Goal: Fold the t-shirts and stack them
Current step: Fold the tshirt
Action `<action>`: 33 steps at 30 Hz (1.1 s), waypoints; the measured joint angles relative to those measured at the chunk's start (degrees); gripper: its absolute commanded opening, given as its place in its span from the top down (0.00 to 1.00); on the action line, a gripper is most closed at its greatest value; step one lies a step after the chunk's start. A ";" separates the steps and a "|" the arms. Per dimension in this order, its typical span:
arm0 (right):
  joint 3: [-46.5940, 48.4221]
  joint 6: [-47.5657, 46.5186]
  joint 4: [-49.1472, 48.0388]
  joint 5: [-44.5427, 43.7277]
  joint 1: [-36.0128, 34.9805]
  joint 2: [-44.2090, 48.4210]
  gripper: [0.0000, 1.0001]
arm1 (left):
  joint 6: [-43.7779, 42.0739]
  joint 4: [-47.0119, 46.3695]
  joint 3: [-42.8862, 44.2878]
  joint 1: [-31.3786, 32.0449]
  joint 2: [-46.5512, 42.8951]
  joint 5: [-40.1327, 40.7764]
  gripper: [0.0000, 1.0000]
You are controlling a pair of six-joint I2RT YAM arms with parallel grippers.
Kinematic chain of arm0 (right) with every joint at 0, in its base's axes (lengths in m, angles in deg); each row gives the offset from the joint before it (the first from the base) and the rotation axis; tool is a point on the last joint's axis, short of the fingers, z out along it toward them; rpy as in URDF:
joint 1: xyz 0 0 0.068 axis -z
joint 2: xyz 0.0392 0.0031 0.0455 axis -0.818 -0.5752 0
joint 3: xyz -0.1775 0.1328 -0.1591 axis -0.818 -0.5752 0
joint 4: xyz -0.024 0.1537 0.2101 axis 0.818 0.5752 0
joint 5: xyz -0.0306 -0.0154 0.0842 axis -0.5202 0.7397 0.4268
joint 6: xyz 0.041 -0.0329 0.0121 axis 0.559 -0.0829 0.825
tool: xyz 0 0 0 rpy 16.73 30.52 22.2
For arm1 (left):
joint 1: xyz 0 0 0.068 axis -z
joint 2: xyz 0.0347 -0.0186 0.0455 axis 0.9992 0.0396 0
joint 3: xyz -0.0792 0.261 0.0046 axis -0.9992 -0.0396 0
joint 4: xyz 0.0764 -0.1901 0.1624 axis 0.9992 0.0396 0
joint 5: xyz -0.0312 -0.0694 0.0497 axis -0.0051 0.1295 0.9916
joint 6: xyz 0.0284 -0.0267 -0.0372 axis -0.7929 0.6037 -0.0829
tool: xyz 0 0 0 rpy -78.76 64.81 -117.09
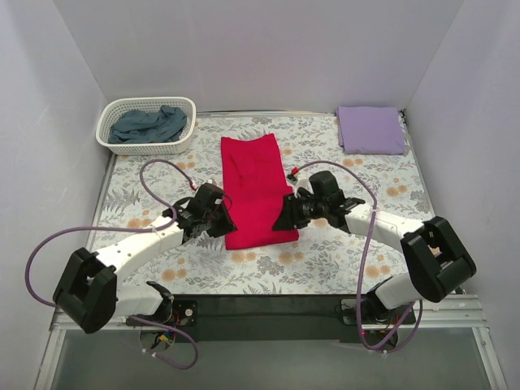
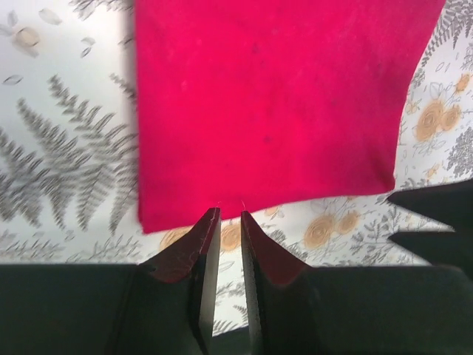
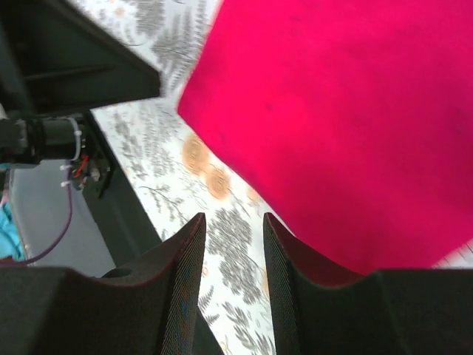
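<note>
While red tee lies flat — smooth oblong, L pincer barely apart at hem, R pincer apart.

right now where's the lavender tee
In the top view the lavender tee lies folded at the far right corner of the table, right of the red tee and across from the basket.

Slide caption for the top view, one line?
Left pincer and right pincer flank the near end of the folded red tee; lavender tee far right, blue-grey tee in basket far left.
</note>
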 measured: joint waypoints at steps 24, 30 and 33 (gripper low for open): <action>-5.62 0.35 -20.00 7.32 0.55 -15.10 0.69 | 2.12 -9.38 -7.80 -0.07 6.86 -0.94 0.89; -8.94 -1.33 -19.58 8.83 5.27 -12.81 0.70 | 2.03 -9.27 -7.80 -0.04 6.86 -0.96 0.90; -10.08 -2.01 -20.00 9.42 6.23 -12.33 0.70 | 1.90 -9.16 -7.80 -0.04 6.86 -1.01 0.90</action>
